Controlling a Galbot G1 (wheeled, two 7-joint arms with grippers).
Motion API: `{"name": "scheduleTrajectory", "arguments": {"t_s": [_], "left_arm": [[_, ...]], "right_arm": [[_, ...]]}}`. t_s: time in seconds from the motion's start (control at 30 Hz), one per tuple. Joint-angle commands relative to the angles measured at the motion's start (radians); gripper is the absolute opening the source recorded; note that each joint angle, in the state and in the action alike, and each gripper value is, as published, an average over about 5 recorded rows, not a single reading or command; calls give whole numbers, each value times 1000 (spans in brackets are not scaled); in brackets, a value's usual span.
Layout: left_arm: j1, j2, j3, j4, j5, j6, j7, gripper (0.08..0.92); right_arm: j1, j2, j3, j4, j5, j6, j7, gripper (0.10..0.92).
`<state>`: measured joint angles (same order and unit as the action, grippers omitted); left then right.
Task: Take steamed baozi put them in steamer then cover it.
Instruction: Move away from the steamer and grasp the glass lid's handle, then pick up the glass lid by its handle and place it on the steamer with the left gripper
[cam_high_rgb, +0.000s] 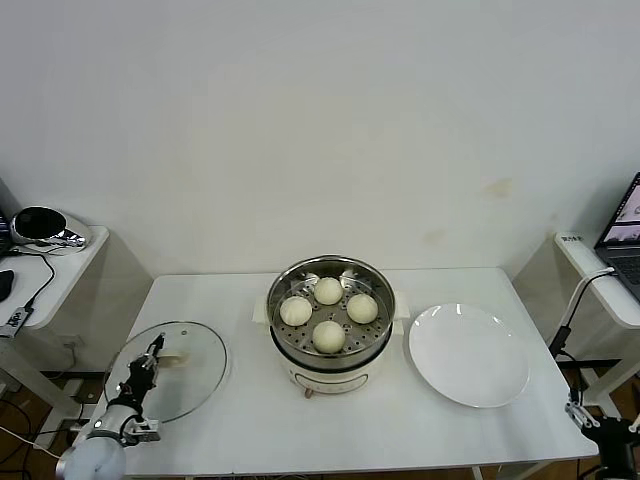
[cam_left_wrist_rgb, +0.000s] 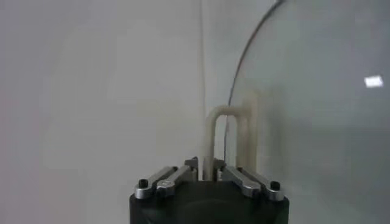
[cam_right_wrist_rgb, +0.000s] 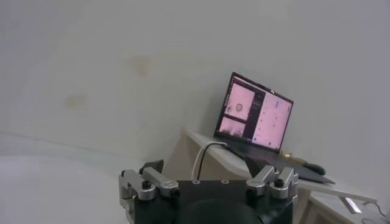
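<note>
the long white table (cam_high_rgb: 250, 440) spans most of the head view, its near edge running along the bottom and its back edge meeting the pale wall; bare surface lies open in front of the pot and between the pot and the lid; at the centre stands the round shiny stainless-steel steamer (cam_high_rgb: 330, 362) on its white electric base, uncovered, with the four smooth cream-white steamed baozi (cam_high_rgb: 329, 336) resting on the perforated tray inside — set in a diamond, each just apart from the next; just beside it on the robot's right lies the flat round white plate (cam_high_rgb: 468, 355), well inside the table's right edge; on the robot's left, well apart from the steamer, the round clear glass cover (cam_high_rgb: 190, 380) with its metal rim is held up off the table, its outer rim near the table's left edge; the left gripper (cam_high_rgb: 152, 358) sits over the cover, fingers clamped tight on the cream-white oblong handle (cam_left_wrist_rgb: 214, 137) — the wrist view shows the handle's loop rising from between them; the right gripper (cam_high_rgb: 600, 428) hangs off the table's right corner, fingers spread wide and holding nothing; a laptop (cam_right_wrist_rgb: 256, 115) sits on a side shelf.
</note>
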<state>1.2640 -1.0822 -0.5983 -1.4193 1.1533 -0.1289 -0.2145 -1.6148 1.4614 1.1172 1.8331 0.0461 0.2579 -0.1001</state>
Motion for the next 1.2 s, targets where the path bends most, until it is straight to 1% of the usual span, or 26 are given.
{"name": "scheduleTrajectory", "arguments": {"t_s": [0.03,0.2,0.33,0.4,0.5,0.63,0.7,0.8,0.93,1.07,1.2], "left_arm": [[160,86,-90,-368,-113,85,61,150],[195,170,-159,-519,-251,170,178,150],[166,228,-138,-594,-346,252,244,150],[136,249,-101,-621,-373,293,261,150],[76,276,-9,-664,-412,357,273,150],[-39,293,199,-670,-465,435,272,150],[-106,278,314,-646,-474,466,270,150],[-221,228,450,-611,-447,513,282,150],[-379,136,593,-579,-361,600,350,150],[-476,31,681,-545,-235,672,436,150],[-515,-60,733,-517,-106,709,499,150]], "right_arm": [[0,0,-14,10,-3,2,-2,823],[-2,3,-26,14,-10,9,-3,823],[-4,8,-44,15,-21,18,-7,823],[-6,12,-55,16,-31,24,-13,823],[-9,19,-76,21,-52,32,-22,823],[-7,30,-103,27,-80,38,-28,823],[-2,38,-115,26,-88,38,-31,823],[3,49,-133,26,-89,29,-32,823],[12,61,-141,20,-118,12,-15,823],[19,64,-134,5,-140,7,7,823],[20,64,-128,-4,-148,10,14,823]]}}
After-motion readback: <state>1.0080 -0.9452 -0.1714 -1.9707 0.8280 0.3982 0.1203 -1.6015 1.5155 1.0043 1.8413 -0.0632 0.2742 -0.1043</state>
